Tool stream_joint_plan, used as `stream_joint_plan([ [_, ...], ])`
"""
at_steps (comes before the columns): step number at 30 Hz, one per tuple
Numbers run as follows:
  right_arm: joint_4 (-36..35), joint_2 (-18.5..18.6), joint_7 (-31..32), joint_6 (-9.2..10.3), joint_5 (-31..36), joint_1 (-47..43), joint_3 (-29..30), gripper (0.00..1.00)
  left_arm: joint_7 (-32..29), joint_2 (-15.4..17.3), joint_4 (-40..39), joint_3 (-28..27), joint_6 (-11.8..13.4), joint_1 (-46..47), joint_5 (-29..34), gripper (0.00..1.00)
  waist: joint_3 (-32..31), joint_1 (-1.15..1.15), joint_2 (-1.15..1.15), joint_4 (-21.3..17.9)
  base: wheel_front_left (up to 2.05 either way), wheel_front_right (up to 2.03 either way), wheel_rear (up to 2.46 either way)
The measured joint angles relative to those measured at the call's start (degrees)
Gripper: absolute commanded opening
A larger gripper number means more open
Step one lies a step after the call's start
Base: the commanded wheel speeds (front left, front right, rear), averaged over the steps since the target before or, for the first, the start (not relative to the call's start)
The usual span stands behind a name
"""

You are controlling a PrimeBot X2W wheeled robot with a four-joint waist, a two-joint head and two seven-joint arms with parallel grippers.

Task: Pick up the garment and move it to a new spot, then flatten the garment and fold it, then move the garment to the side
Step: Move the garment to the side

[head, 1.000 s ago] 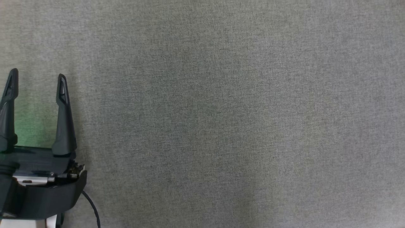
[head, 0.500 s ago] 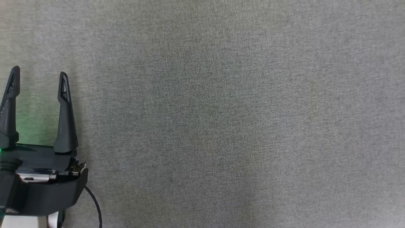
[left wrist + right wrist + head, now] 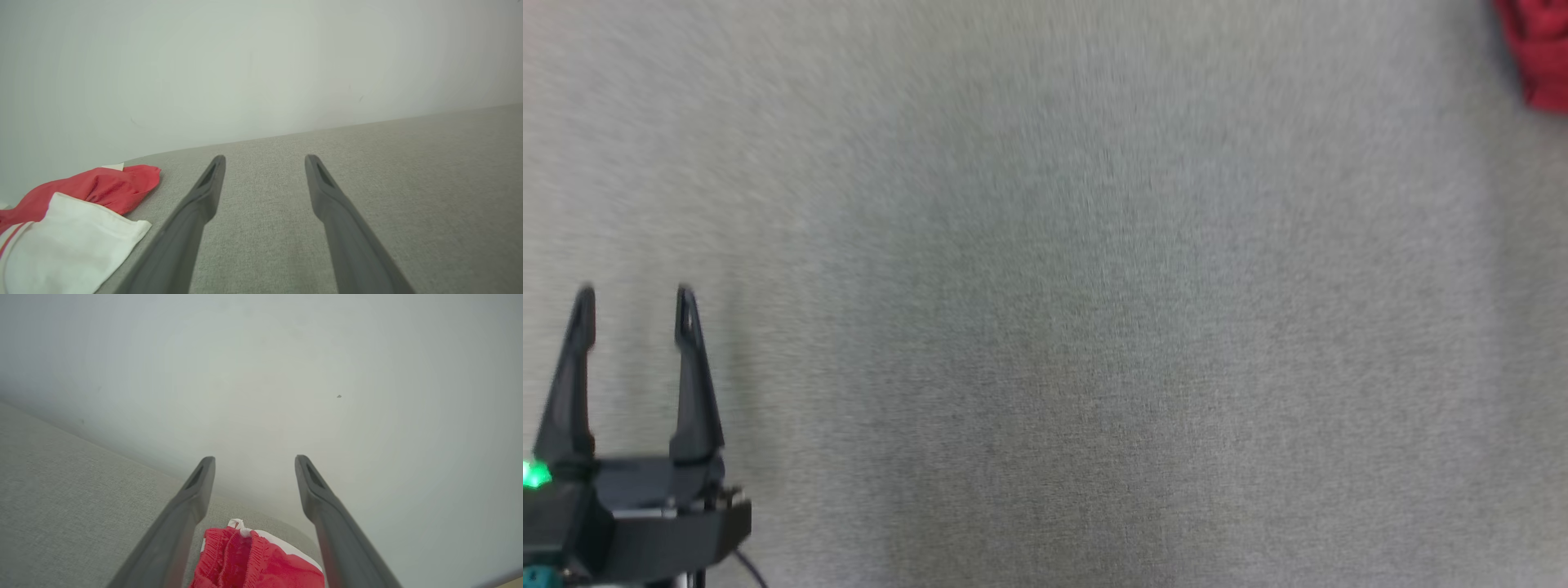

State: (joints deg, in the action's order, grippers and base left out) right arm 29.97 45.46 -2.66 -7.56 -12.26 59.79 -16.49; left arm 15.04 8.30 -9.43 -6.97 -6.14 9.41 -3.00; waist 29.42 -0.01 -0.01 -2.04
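Here, red-and-white garment [image 3: 249,561] low in the gap of the wide-open, empty right tool [image 3: 254,458] (left tool [image 3: 635,291] equally open, empty).

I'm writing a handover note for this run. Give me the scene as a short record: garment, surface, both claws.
garment: red and white, bunched, lying on the surface close to the wall
surface: grey cloth, running up to a pale wall
left claw: open, holding nothing, over bare cloth apart from the garment
right claw: open, holding nothing; in its wrist view the garment lies low between its fingers, not gripped
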Motion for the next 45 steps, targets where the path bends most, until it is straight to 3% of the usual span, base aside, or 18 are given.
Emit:
stream_joint_plan([
  [14, -6.76, -18.42, -6.02, 0.0, -0.92, -22.64, 5.57, 1.0, 0.01, -1.99, 7.53, -3.82, 0.89, -10.82, -0.52, 1.0, -16.64, -0.01, -0.01, 1.96, 0.0, 0.0, 0.0],
  [34, -16.74, -31.38, -9.05, 0.0, -0.64, -52.93, 14.68, 1.0, 0.01, -2.4, 13.11, -2.27, 0.82, -15.39, 0.48, 1.0, -30.39, 0.0, 0.0, 3.8, 0.0, 0.0, 0.0],
  [45, -18.81, -37.27, -11.06, 0.0, 1.97, -59.06, 16.13, 1.0, 0.01, -2.04, 13.96, -1.31, 0.76, -15.94, 0.93, 1.0, -31.66, 0.01, 0.0, 2.9, 0.0, 0.0, 0.0],
])
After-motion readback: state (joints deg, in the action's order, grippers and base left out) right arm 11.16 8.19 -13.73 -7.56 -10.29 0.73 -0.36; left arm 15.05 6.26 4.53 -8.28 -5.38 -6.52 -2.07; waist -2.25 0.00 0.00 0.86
